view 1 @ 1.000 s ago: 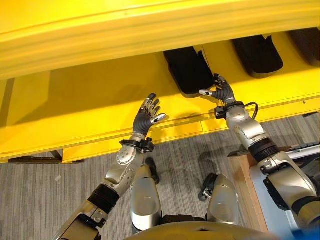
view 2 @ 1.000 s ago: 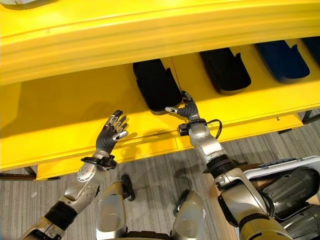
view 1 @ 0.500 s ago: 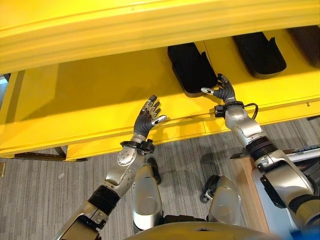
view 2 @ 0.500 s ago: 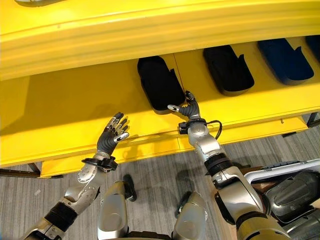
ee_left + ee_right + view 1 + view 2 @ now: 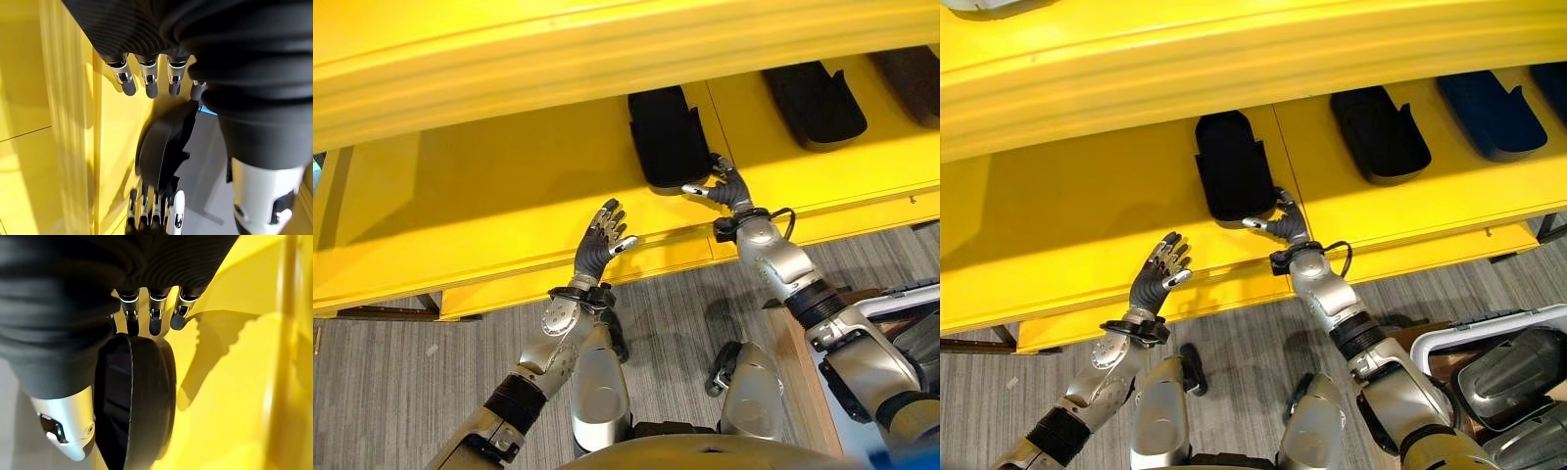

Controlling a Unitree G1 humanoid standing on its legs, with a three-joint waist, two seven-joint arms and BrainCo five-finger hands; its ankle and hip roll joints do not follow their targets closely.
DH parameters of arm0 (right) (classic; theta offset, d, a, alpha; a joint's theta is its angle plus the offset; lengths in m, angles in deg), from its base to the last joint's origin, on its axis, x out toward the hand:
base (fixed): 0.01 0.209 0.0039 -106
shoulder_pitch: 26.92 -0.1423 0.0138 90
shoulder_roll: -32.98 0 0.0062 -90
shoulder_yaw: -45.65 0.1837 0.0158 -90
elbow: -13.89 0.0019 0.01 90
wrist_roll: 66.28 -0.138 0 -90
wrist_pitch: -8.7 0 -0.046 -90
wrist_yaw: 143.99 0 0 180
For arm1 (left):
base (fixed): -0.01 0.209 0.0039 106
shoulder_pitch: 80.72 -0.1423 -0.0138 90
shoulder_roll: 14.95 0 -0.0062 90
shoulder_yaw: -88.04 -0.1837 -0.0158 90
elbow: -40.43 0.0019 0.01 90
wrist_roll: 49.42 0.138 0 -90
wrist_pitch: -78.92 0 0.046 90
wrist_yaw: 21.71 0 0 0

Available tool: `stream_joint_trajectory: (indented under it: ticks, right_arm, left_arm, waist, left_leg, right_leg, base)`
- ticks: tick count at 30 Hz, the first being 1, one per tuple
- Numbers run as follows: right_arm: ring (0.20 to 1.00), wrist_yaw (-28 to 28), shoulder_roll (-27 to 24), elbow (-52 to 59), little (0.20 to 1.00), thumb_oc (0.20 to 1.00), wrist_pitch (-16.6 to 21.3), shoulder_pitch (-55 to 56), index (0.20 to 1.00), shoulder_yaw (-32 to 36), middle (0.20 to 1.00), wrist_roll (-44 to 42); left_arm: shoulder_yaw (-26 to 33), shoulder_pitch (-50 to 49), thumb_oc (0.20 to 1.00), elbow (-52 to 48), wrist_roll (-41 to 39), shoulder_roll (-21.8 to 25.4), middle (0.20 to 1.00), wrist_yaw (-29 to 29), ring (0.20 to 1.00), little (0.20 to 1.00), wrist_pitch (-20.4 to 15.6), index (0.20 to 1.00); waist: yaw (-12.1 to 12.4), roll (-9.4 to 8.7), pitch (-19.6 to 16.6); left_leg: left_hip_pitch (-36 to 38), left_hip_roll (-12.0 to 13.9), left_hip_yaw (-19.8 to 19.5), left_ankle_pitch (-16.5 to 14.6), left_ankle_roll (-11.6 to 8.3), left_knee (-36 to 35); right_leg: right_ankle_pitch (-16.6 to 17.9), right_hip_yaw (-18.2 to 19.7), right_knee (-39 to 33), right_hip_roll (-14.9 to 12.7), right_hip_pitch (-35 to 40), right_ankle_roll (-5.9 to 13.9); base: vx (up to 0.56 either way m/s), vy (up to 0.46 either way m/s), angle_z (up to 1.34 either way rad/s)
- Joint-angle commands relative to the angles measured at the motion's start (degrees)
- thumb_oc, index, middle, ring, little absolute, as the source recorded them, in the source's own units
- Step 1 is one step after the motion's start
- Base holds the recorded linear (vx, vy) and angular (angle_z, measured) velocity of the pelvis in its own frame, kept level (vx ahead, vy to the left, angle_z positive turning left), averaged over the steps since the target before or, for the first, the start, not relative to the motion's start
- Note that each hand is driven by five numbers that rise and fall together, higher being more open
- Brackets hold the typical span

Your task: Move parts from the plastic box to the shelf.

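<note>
A black moulded part [image 5: 668,137] lies on the yellow shelf [image 5: 489,206], its near end close to the front edge. My right hand [image 5: 722,188] rests against that near end with straight fingers [image 5: 154,319] and the thumb spread to the left; the same part [image 5: 137,406] is close before them. My left hand [image 5: 602,235] is held up open and empty in front of the shelf's front lip, left of the part. From the left wrist the part [image 5: 164,147] shows standing beyond my left fingers [image 5: 146,84].
Further right on the shelf lie a second black part [image 5: 1379,132] and a blue one [image 5: 1494,113]. The upper shelf's yellow beam [image 5: 607,49] overhangs the far side. A white plastic box [image 5: 1449,333] with dark parts stands at the lower right, over grey floor.
My right hand has slid to the left along the shelf's front, and the black part has shifted left with it and turned straighter. The left hand has barely moved.
</note>
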Motion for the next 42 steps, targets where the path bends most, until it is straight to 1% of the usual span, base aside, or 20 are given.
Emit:
stream_joint_trajectory:
  ticks: [1, 6, 9, 11, 13, 14, 16, 19, 21, 22, 25, 26, 29, 30, 32, 35, 36, 40, 41, 42]
  right_arm:
    - [1.000, -4.87, 6.75, -2.70, 1.000, 1.000, -4.81, 2.67, 1.000, -4.05, 1.000, -1.93]
    - [1.000, -4.13, 7.00, -0.87, 1.000, 1.000, -5.76, 3.63, 1.000, -5.05, 1.000, -0.94]
    - [1.000, 0.96, 7.15, -0.99, 1.000, 1.000, -4.79, 3.96, 1.000, -5.26, 1.000, -0.33]
    - [1.000, 6.00, 7.16, -2.39, 1.000, 1.000, -2.89, 3.67, 1.000, -4.46, 1.000, -0.61]
    - [1.000, 11.34, 6.54, -4.40, 1.000, 1.000, -0.58, 3.16, 1.000, -0.10, 1.000, 1.74]
    - [1.000, 12.38, 6.22, -5.00, 1.000, 1.000, 0.85, 3.25, 1.000, 1.33, 1.000, 3.30]
    - [1.000, 12.87, 5.97, -4.88, 1.000, 1.000, 1.61, 3.40, 1.000, 2.17, 1.000, 3.85]
    - [1.000, 13.59, 5.41, -2.91, 1.000, 1.000, 1.54, 5.34, 1.000, 4.06, 1.000, 6.47]
    - [1.000, 14.48, 4.86, -1.94, 1.000, 1.000, 2.08, 7.18, 1.000, 4.75, 1.000, 7.73]
    - [1.000, 14.48, 4.80, -1.88, 1.000, 1.000, 2.12, 7.31, 1.000, 4.83, 1.000, 7.85]
    - [1.000, 13.10, 3.49, 0.25, 1.000, 1.000, 4.10, 10.25, 1.000, 5.81, 1.000, 9.19]
    - [1.000, 11.14, 2.82, 2.28, 1.000, 1.000, 5.89, 12.22, 1.000, 5.89, 1.000, 11.49]
    - [1.000, 9.70, 1.93, 6.92, 1.000, 1.000, 5.97, 15.31, 1.000, 5.62, 1.000, 14.09]
    - [1.000, 8.41, 0.73, 9.40, 1.000, 1.000, 6.41, 16.92, 1.000, 5.10, 1.000, 14.80]
    - [1.000, 8.06, 0.25, 10.33, 1.000, 1.000, 6.72, 17.56, 1.000, 4.88, 1.000, 15.18]
    - [1.000, 6.58, -1.74, 14.35, 1.000, 1.000, 6.79, 19.61, 1.000, 4.05, 1.000, 15.44]
    - [1.000, 4.93, -2.83, 16.38, 1.000, 1.000, 7.12, 20.91, 1.000, 3.87, 1.000, 15.65]
    - [1.000, 2.41, -4.47, 19.20, 1.000, 1.000, 7.65, 22.55, 1.000, 3.51, 1.000, 15.84]
    - [1.000, 0.82, -5.25, 20.29, 1.000, 1.000, 7.94, 23.09, 1.000, 3.46, 1.000, 15.37]
    - [1.000, -0.36, -5.90, 21.73, 1.000, 1.000, 7.96, 23.81, 1.000, 3.35, 1.000, 14.98]
  left_arm:
    - [-1.28, 0.12, 1.000, -9.94, 1.87, 0.62, 1.000, 0.03, 1.000, 1.000, -3.79, 1.000]
    - [-1.20, -0.04, 1.000, -10.92, 2.75, 0.39, 1.000, -0.37, 1.000, 1.000, -3.58, 1.000]
    - [-1.51, 0.26, 1.000, -10.76, 2.66, 0.23, 1.000, -0.42, 1.000, 1.000, -3.67, 1.000]
    - [-1.68, 0.69, 1.000, -10.59, 2.45, 0.06, 1.000, -0.20, 1.000, 1.000, -3.70, 1.000]
    - [-1.63, 1.22, 1.000, -11.00, 2.12, 0.19, 1.000, 0.82, 1.000, 1.000, -3.43, 1.000]
    - [-1.58, 1.45, 1.000, -11.42, 2.22, 0.18, 1.000, 1.46, 1.000, 1.000, -3.12, 1.000]
    - [-1.58, 1.40, 1.000, -11.53, 2.10, 0.14, 1.000, 1.79, 1.000, 1.000, -3.25, 1.000]
    - [-0.92, 0.83, 1.000, -12.21, 2.74, 0.24, 1.000, 3.25, 1.000, 1.000, -3.26, 1.000]
    - [-0.22, 0.40, 1.000, -12.64, 4.77, 0.18, 1.000, 5.37, 1.000, 1.000, -4.28, 1.000]
    - [-0.13, 0.36, 1.000, -12.68, 5.34, 0.22, 1.000, 5.60, 1.000, 1.000, -4.41, 1.000]
    - [2.22, -0.85, 1.000, -13.28, 8.41, 1.10, 1.000, 10.15, 1.000, 1.000, -6.03, 1.000]
    - [4.01, -1.65, 1.000, -13.86, 10.19, 1.63, 1.000, 12.57, 1.000, 1.000, -4.85, 1.000]
    - [6.28, -2.26, 1.000, -13.30, 11.86, 1.87, 1.000, 14.24, 1.000, 1.000, -4.99, 1.000]
    - [7.43, -2.43, 1.000, -13.25, 12.96, 1.91, 1.000, 15.39, 1.000, 1.000, -4.99, 1.000]
    - [7.80, -2.35, 1.000, -13.03, 13.44, 1.89, 1.000, 16.49, 1.000, 1.000, -4.88, 1.000]
    - [9.44, -1.58, 1.000, -11.45, 14.15, 1.28, 1.000, 20.36, 1.000, 1.000, -5.31, 1.000]
    - [10.59, -1.09, 1.000, -10.47, 14.20, 0.58, 1.000, 23.90, 1.000, 1.000, -5.51, 1.000]
    - [12.43, 0.09, 1.000, -7.72, 15.76, -0.55, 1.000, 27.34, 1.000, 1.000, -2.25, 1.000]
    - [13.00, 0.52, 1.000, -6.05, 15.53, -1.09, 1.000, 27.56, 1.000, 1.000, -0.42, 1.000]
    - [13.24, 1.19, 1.000, -4.26, 16.00, -1.51, 1.000, 26.24, 1.000, 1.000, 1.25, 1.000]
  waist:
    - [3.56, 0.73, 1.14]
    - [3.62, 0.55, 1.05]
    - [3.62, 0.49, 0.93]
    - [3.52, 0.53, 0.88]
    - [2.85, 0.73, 1.00]
    - [2.55, 0.88, 1.13]
    - [2.36, 0.93, 1.19]
    - [1.76, 0.96, 1.18]
    - [1.37, 1.00, 1.10]
    - [1.35, 1.00, 1.08]
    - [1.11, 1.08, 0.79]
    - [0.96, 1.02, 0.60]
    - [0.45, 0.77, 0.30]
    - [0.09, 0.64, 0.16]
    - [-0.11, 0.56, 0.10]
    - [-1.03, 0.19, -0.18]
    - [-1.67, -0.18, -0.35]
    - [-2.65, -0.90, -0.70]
    - [-3.07, -1.20, -0.79]
    - [-3.60, -1.53, -0.94]
  left_leg:
    - [6.20, 2.28, 1.57, -2.13, -0.38, 0.81]
    - [6.23, 2.29, 1.59, -2.03, -0.35, 0.62]
    - [6.26, 2.38, 1.64, -1.99, -0.25, 0.59]
    - [6.33, 2.47, 1.67, -2.01, -0.23, 0.59]
    - [6.18, 2.35, 1.81, -2.26, -0.14, 0.82]
    - [6.22, 2.27, 1.92, -2.26, -0.09, 0.68]
    - [6.25, 2.26, 1.96, -2.29, -0.08, 0.69]
    - [6.34, 2.25, 2.19, -2.28, -0.09, 0.57]
    - [6.52, 2.22, 2.34, -2.31, 0.00, 0.39]
    - [6.54, 2.20, 2.35, -2.30, 0.01, 0.36]
    - [6.86, 1.84, 2.31, -2.08, 0.05, -0.26]
    - [7.09, 1.72, 2.33, -1.97, 0.04, -0.60]
    - [7.28, 1.79, 2.57, -1.84, -0.04, -0.87]
    - [7.23, 1.90, 2.62, -1.72, -0.11, -0.96]
    - [7.15, 1.99, 2.66, -1.71, -0.15, -0.90]
    - [7.10, 2.27, 2.88, -1.76, -0.27, -0.80]
    - [7.10, 2.58, 3.10, -1.86, -0.40, -0.58]
    - [6.74, 3.32, 3.38, -2.00, -0.72, 0.13]
    - [6.57, 3.69, 3.51, -2.05, -0.83, 0.48]
    - [6.58, 4.01, 3.73, -2.05, -0.95, 0.65]
  right_leg:
    - [7.23, 1.18, -1.70, -1.67, -1.22, 3.68]
    - [7.33, 1.11, -1.86, -1.78, -1.17, 3.84]
    - [7.35, 1.07, -1.91, -1.76, -1.09, 3.79]
    - [7.39, 1.11, -1.91, -1.71, -1.07, 3.78]
    - [7.38, 1.68, -1.61, -1.50, -1.51, 3.85]
    - [7.40, 1.86, -1.71, -1.33, -1.57, 3.86]
    - [7.43, 1.97, -1.81, -1.24, -1.53, 3.86]
    - [7.52, 2.24, -2.14, -1.02, -1.48, 3.92]
    - [7.67, 2.42, -2.60, -0.91, -1.36, 3.90]
    - [7.68, 2.43, -2.66, -0.89, -1.33, 3.89]
    - [7.68, 2.52, -3.15, -0.64, -0.90, 3.89]
    - [7.79, 2.64, -3.63, -0.50, -0.65, 3.92]
    - [7.99, 2.80, -4.05, -0.38, -0.61, 4.08]
    - [8.00, 3.05, -4.12, -0.23, -0.81, 4.13]
    - [8.02, 3.19, -4.15, -0.19, -0.92, 4.16]
    - [8.02, 3.86, -4.23, 0.09, -1.40, 4.26]
    - [7.90, 4.26, -4.30, 0.34, -1.54, 4.27]
    - [7.69, 5.10, -4.03, 0.71, -2.15, 4.30]
    - [7.57, 5.46, -3.83, 0.86, -2.45, 4.27]
    - [7.54, 5.79, -3.72, 1.05, -2.71, 4.31]
  base:
    - [0.00, 0.000, 0.00]
    - [0.00, 0.000, 0.00]
    - [0.00, 0.000, 0.00]
    - [0.00, 0.000, 0.00]
    - [0.00, 0.022, 0.00]
    - [-0.01, 0.040, 0.01]
    - [0.00, 0.000, 0.00]
    - [0.00, 0.000, 0.00]
    - [0.03, 0.010, -0.04]
    - [0.04, 0.004, -0.03]
    - [0.05, -0.002, -0.01]
    - [0.06, 0.000, -0.01]
    - [0.04, -0.002, -0.03]
    - [0.03, 0.002, -0.04]
    - [0.02, 0.002, -0.04]
    - [0.01, 0.001, -0.01]
    - [0.03, -0.004, -0.07]
    - [0.03, -0.016, -0.14]
    - [0.03, -0.022, -0.19]
    - [0.08, -0.007, -0.18]
